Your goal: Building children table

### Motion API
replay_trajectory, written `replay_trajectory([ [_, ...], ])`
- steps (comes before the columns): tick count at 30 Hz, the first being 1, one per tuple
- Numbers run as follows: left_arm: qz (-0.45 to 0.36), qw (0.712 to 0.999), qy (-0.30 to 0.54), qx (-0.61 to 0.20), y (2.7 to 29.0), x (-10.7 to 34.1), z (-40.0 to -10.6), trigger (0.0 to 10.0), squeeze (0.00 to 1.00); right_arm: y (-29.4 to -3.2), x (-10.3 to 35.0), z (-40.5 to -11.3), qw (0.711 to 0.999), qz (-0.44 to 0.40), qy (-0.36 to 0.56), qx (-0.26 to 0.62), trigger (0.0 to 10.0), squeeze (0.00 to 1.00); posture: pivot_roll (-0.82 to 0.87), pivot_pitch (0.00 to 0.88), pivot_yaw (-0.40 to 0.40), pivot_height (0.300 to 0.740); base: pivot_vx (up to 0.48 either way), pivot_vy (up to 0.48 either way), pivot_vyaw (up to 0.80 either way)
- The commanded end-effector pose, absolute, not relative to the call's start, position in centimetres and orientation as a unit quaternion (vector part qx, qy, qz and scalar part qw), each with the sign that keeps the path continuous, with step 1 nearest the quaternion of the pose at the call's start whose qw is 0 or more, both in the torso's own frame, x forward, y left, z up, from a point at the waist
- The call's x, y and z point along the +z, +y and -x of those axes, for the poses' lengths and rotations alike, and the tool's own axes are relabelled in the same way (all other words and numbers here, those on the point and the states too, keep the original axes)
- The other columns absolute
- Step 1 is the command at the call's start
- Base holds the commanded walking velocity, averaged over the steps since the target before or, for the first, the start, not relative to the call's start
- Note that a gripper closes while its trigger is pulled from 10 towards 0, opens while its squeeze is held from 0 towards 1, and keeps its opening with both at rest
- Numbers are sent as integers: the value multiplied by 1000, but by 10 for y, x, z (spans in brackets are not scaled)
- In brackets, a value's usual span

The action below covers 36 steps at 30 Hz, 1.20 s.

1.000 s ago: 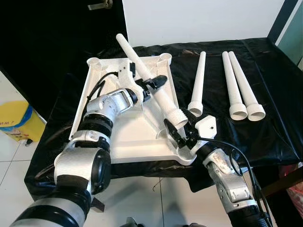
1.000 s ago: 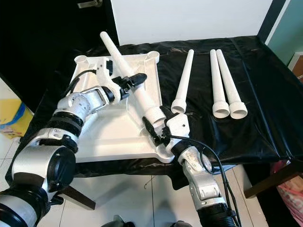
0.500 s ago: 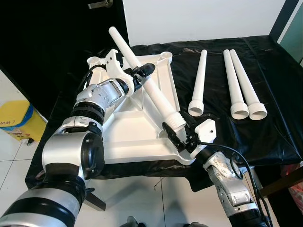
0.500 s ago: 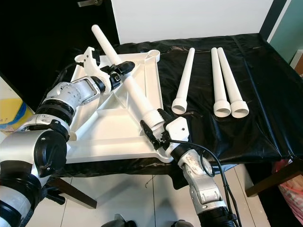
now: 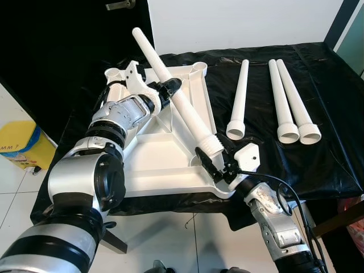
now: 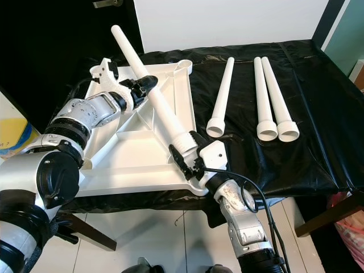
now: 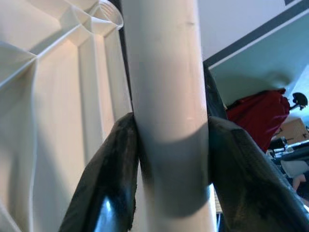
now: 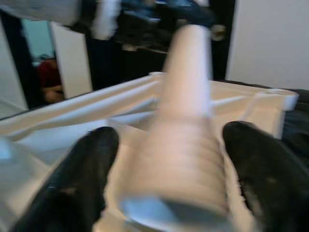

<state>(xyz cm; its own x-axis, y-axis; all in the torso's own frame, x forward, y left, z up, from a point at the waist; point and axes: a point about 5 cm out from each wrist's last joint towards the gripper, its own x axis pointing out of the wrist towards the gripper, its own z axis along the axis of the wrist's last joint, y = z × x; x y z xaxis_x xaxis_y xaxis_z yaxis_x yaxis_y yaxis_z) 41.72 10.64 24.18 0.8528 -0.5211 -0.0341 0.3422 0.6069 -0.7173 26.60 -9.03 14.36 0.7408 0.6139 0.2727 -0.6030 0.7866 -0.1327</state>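
Centre of frame: the white tabletop (image 5: 153,165) lies upside down on a counter (image 5: 318,153) draped in black sheeting, ribs and corner sockets facing up.
Leg in hand: one long white leg (image 5: 176,102) slants from the upper left of the frame down to the lower centre, its threaded wide end low, near the tabletop's near right corner.
Left pincer: my left pincer (image 5: 168,91), upper left of centre, is pinching the leg partway along its shaft; in the left wrist view both black fingers (image 7: 113,179) press against the white tube.
Right pincer: my right pincer (image 5: 219,165), lower centre, is spread, one finger on each side of the threaded end; in the right wrist view the fingers (image 8: 84,169) stand apart from the ridges, not touching them.
Spare legs: three more legs (image 5: 287,102) lie on the black sheeting in the upper right, wide ends toward me, two of them side by side and touching.
Step in hand: I judge I am steering the threaded end toward the near right corner socket.
Doing it well: the leg should be stood upright over the socket before turning, or the threads may cross; the left pincer should hold firm while the right guides the end, since a long leg levers easily.
Risk: the tabletop could slide on the slick sheeting if pushed sideways.
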Motion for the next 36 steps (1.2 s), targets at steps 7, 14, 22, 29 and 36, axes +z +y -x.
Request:
replay_trajectory([
  [7,384,884,86,-253,104,268,-421,10000,0,-95,151,-277,944,-30,-157,288,10000,1000,-68,12,79,740,0,0,0],
  [14,321,900,5,-295,98,306,-420,10000,0,-105,162,-289,957,-68,-158,234,10000,0,-64,18,75,740,0,0,0],
  [22,220,917,-83,-322,87,327,-414,10000,0,-104,170,-297,962,-73,-152,215,10000,0,-58,27,70,740,0,0,0],
  [29,130,927,-144,-322,76,334,-405,10000,0,-96,180,-301,962,-55,-140,229,10000,0,-42,43,52,740,0,0,0],
  [36,87,922,-181,-332,57,335,-393,10000,0,-88,190,-307,962,-51,-128,237,10000,0,-33,51,52,740,0,0,0],
])
